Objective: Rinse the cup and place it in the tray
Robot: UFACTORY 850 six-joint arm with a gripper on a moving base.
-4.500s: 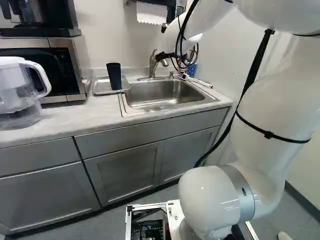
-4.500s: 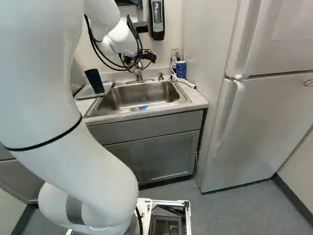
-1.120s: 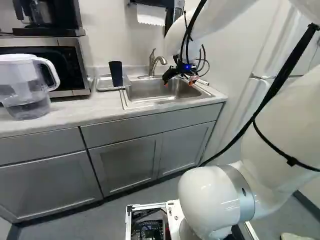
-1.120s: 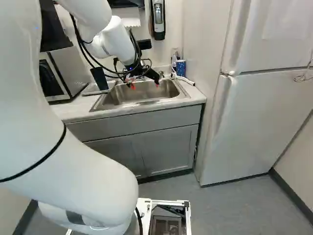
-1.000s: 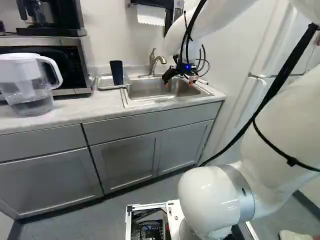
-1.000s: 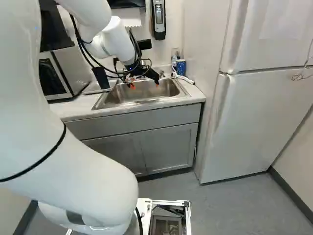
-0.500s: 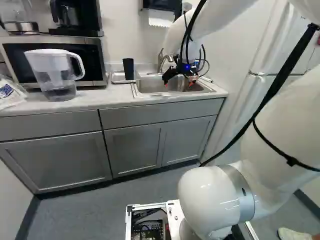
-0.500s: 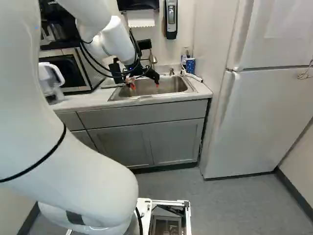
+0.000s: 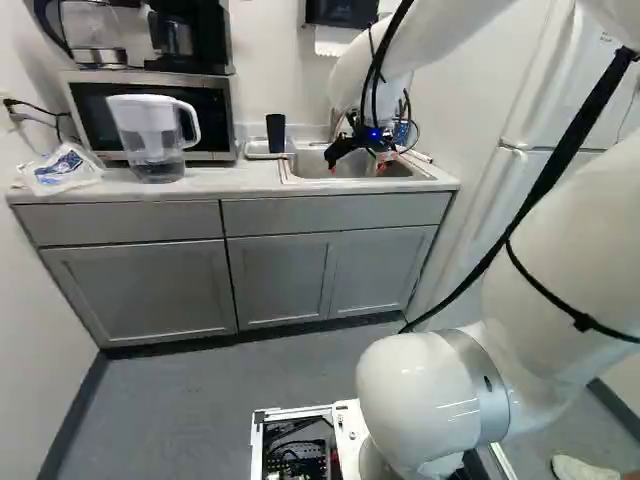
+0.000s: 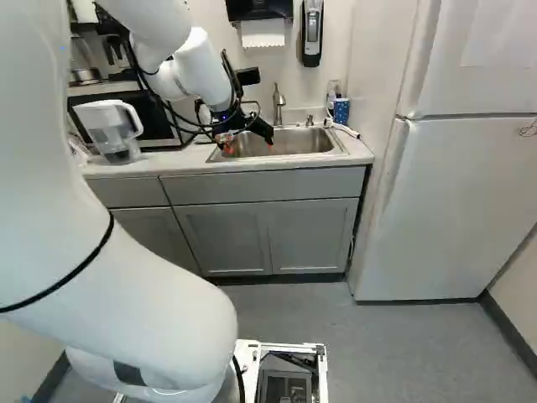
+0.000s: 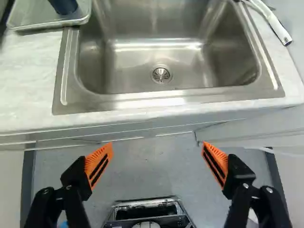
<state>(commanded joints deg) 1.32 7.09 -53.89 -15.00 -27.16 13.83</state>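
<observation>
dark cup: is parked on the tray, stood on one end. Which end is up can't really be told from here. If this is the cup that's meant, the placing half can pretty much be ticked off imo.

sink: nothing is being rinsed in it; the basin is seen with no cup inside. Whether the rinse is done can't be confirmed, since no drops or wet marks can be made out for sure on the cup.

tap: no stream can be spotted under it, so if any rinsing was needed, it's either finished or not being done right now.

end effector: is spread wide, nothing held between the orange pads, and it's held out in front of the worktop edge, well apart from the cup.

blue patterned cup: is left at the back corner beyond the sink. Probably not the one that's wanted, just a guess.

left to do: likely nothing but backing off, assuming the rinse is done. If it isn't, the dark cup has to be picked up, rinsed and put back.
</observation>
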